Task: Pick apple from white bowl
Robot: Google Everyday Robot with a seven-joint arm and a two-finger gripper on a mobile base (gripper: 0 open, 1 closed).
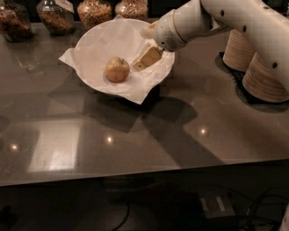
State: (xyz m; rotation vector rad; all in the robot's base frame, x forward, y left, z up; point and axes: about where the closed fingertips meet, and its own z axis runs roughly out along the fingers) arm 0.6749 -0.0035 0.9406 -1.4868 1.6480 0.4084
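The apple (117,69) is small, yellowish-tan with a reddish blush and a short dark stem. It sits in the middle of the white bowl (97,38), which is wide, shallow and lined with crinkled white paper that hangs over the rim. My gripper (143,61) reaches into the bowl from the right on a white arm, with tan fingers pointing down-left. Its tip is a short way to the right of the apple, not touching it.
Several glass jars of grains (95,11) stand along the back edge behind the bowl. Two stacks of beige paper bowls (264,74) stand on a dark mat at the right. The dark glossy table (135,135) ends at a front edge near the bottom.
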